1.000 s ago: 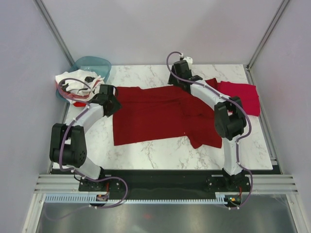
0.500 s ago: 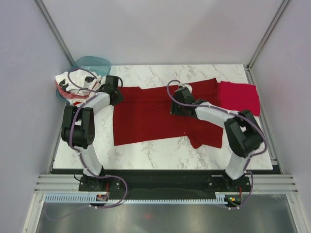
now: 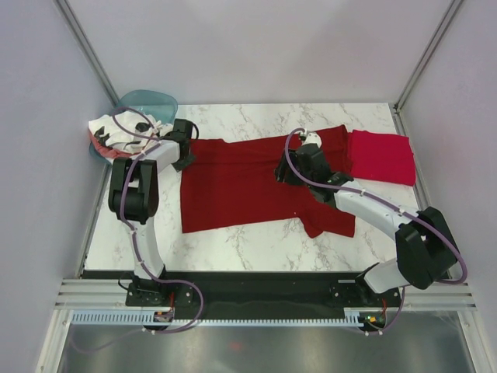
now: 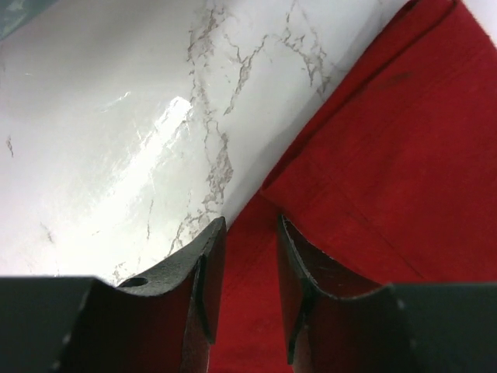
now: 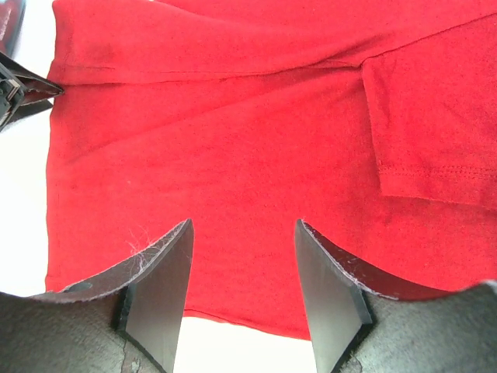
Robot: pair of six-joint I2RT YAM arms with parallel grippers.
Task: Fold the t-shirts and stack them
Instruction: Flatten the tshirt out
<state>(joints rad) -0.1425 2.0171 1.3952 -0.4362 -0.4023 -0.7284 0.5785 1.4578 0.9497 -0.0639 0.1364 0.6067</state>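
Note:
A dark maroon-red t-shirt (image 3: 233,183) lies spread flat on the marble table. My left gripper (image 3: 186,154) sits at its far left corner. In the left wrist view the left gripper (image 4: 249,225) has its jaws a narrow gap apart, straddling the shirt's edge (image 4: 365,148). My right gripper (image 3: 286,172) hovers over the shirt's middle. In the right wrist view the right gripper (image 5: 242,229) is wide open and empty above the flat cloth (image 5: 233,116). A crimson-pink t-shirt (image 3: 382,155) lies folded at the far right. White t-shirts (image 3: 109,132) with black and red marks are heaped at the far left.
A teal translucent basin (image 3: 147,102) stands at the far left corner behind the white heap. Bare marble (image 3: 248,245) shows in front of the maroon shirt. Grey walls and frame posts close in the table on three sides.
My right gripper came back from the far edge to over the shirt's middle. My left gripper moved farther away, to the shirt's far left corner.

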